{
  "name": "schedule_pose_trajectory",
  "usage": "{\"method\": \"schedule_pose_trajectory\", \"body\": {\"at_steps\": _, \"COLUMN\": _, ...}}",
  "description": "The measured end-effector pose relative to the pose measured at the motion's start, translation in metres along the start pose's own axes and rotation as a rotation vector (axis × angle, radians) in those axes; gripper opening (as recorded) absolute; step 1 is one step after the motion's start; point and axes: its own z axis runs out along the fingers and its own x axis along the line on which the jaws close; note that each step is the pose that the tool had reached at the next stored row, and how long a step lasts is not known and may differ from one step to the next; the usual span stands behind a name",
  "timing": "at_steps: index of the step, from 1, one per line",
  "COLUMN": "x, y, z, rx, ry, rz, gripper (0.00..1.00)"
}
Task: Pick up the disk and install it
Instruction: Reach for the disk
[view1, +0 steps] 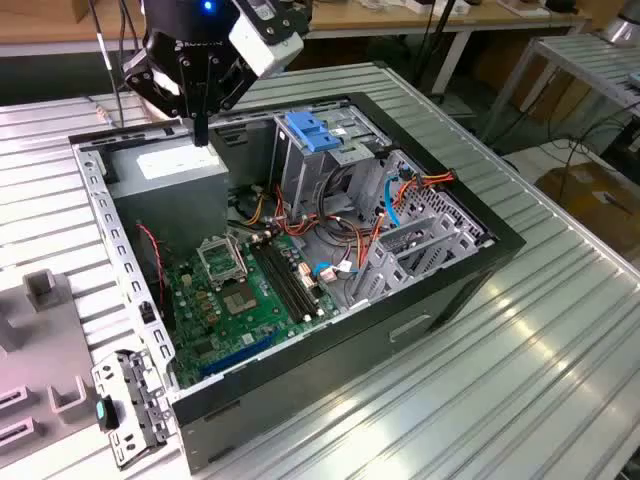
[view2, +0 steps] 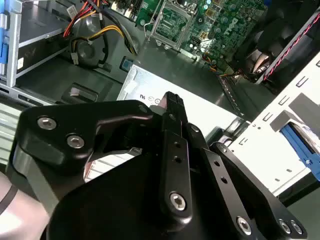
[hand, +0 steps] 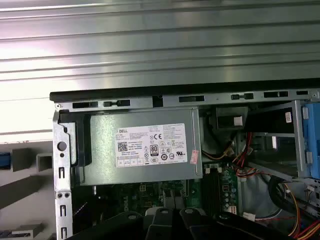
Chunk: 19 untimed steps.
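my gripper (view1: 201, 132) is pressed together on nothing, both fingers meeting in one narrow tip. the second wrist view agrees. the tool points straight down with the wrist stacked above it. it sits over the back corner of the open pc case (view1: 420, 330), at the exterior view's upper left.

directly under the tip is the grey power supply (view1: 175, 170), white sticker (hand: 150, 145) facing up. the tip hangs just above its top; i can't tell if there's contact.

further on is the motherboard (view1: 240, 290), then the drive cage (view1: 340, 170) with a light-blue bracket (view1: 312, 130) on top.

disk: i can't place it for sure. a blue sliver (hand: 2, 161) sits beside the grey fixture (view1: 40, 340) out on the table (view1: 520, 330), outside the case. it may be one of the disk's rails, but there's too little of it to tell.

handling guess: it's a metal drive, so dense for its size and rigid. the faces are smooth, so slippery, and it's shock-sensitive. i'd pinch it across the long edges on the plastic rails, centred and level, staying off the label face and the connector end.
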Motion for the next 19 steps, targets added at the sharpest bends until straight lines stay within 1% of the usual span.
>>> {"method": "schedule_pose_trajectory", "body": {"at_steps": 9, "x": 0.0003, "y": 0.0, "z": 0.0, "rx": 0.0, "ry": -0.0001, "rz": 0.0, "gripper": 0.11}}
{"method": "schedule_pose_trajectory", "body": {"at_steps": 10, "x": 0.0025, "y": -0.0002, "z": 0.0, "rx": 0.0, "ry": -0.0001, "rz": 0.0, "gripper": 0.11}}
{"method": "schedule_pose_trajectory", "body": {"at_steps": 11, "x": 0.0067, "y": -0.0005, "z": -0.0001, "rx": 0.0, "ry": 0.0, "rz": 0.0, "gripper": 0.11}}
{"method": "schedule_pose_trajectory", "body": {"at_steps": 12, "x": 0.0133, "y": -0.001, "z": -0.0002, "rx": -0.0001, "ry": -0.0001, "rz": 0.0, "gripper": 0.11}}
{"method": "schedule_pose_trajectory", "body": {"at_steps": 14, "x": 0.0227, "y": -0.0017, "z": -0.0005, "rx": 0.0001, "ry": 0.0, "rz": 0.0, "gripper": 0.11}}
{"method": "schedule_pose_trajectory", "body": {"at_steps": 17, "x": 0.0309, "y": -0.0023, "z": -0.0005, "rx": -0.0001, "ry": 0.0, "rz": 0.0, "gripper": 0.11}}
{"method": "schedule_pose_trajectory", "body": {"at_steps": 19, "x": 0.0397, "y": -0.003, "z": -0.0007, "rx": 0.0, "ry": 0.0003, "rz": 0.0, "gripper": 0.11}}
